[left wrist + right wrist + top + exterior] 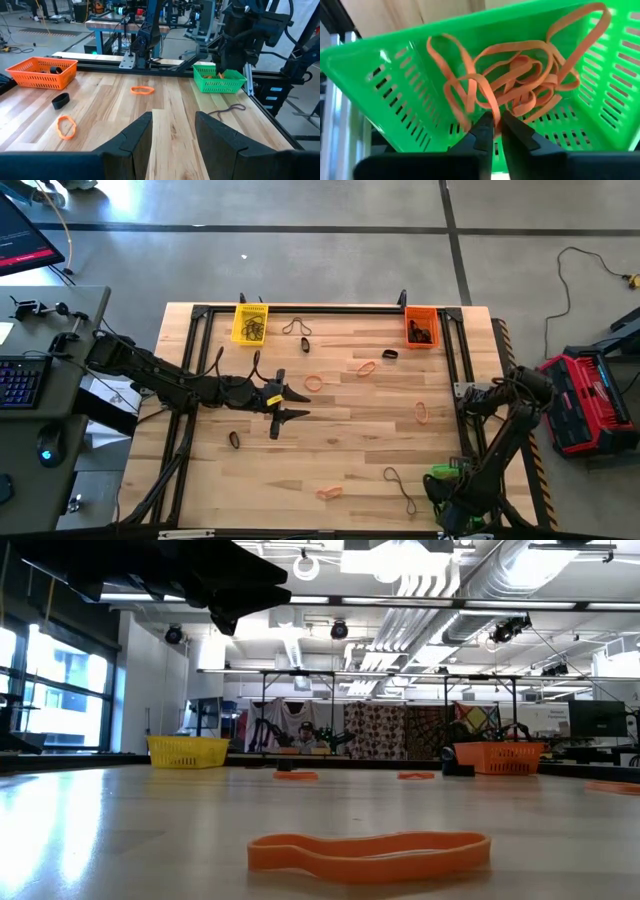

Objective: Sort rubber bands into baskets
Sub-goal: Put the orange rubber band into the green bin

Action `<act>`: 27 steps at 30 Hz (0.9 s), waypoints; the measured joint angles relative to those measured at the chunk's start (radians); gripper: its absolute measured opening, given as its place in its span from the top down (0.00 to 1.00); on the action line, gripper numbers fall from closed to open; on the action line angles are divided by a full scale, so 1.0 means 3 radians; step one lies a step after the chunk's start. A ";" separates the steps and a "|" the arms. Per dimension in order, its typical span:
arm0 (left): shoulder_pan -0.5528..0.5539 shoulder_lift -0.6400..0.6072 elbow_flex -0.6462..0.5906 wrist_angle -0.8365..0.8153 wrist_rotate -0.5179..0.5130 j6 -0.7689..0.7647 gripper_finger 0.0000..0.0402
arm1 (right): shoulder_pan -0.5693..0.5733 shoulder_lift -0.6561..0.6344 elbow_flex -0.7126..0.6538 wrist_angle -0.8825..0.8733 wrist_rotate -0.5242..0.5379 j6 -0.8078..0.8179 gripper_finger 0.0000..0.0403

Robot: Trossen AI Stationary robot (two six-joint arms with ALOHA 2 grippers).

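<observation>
My left gripper (296, 403) hovers open and empty over the middle of the table; it also shows in its own wrist view (172, 135). My right gripper (494, 131) points down into the green basket (448, 473) at the near right corner, shut on an orange rubber band among several orange bands (520, 85) lying on the basket's floor. The yellow basket (250, 323) and the orange basket (421, 327) stand at the far edge, each with dark bands inside. Loose bands lie flat on the table: orange (314, 382), black (235, 439), olive (398, 478). My right gripper pinches one strand of an orange rubber band (489, 107) between its two fingertips, coming from above and pointing down into the green basket. The rest of the band lies slack among the other orange bands in the basket.
More loose bands lie at the far side (296, 328), right of the middle (366, 368), (421, 412) and near the front edge (329, 493). A black frame (330, 310) runs along the table's far edge and sides. A red and black case (585, 400) stands off the table's right.
</observation>
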 joint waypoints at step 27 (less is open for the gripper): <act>0.0485 0.0131 0.0006 -0.0383 0.0535 -0.0263 0.73 | -0.0225 -0.0014 0.0739 -0.0997 0.0119 0.0203 0.67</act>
